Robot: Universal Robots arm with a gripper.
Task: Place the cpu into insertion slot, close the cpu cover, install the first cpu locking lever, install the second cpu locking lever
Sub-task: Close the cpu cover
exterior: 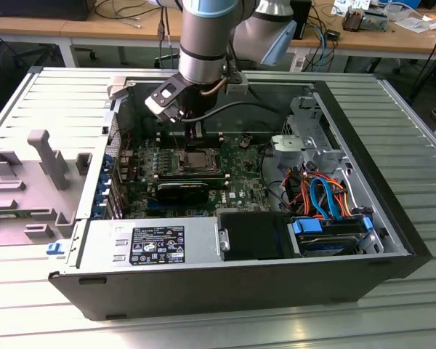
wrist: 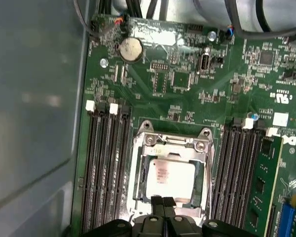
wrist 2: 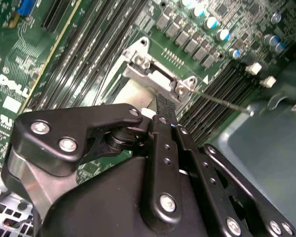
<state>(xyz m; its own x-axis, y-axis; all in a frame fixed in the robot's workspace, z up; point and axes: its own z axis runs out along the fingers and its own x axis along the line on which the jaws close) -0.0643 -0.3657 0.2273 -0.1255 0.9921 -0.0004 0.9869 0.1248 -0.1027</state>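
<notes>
First wrist view: tool (wrist: 163, 200) tips pressed together at cpu cover (wrist: 170, 144) edge, cpu (wrist: 167, 178) seated beneath

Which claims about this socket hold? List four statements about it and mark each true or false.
1. The cpu sits in the insertion slot. True.
2. The cpu cover stands upright, open. False: it lies flat, framing the chip.
3. The gripper is over the blue-cabled drives. False: it is shut, at the edge of the insertion slot.
4. A green memory module stands in a slot beside the insertion slot. True.
</notes>
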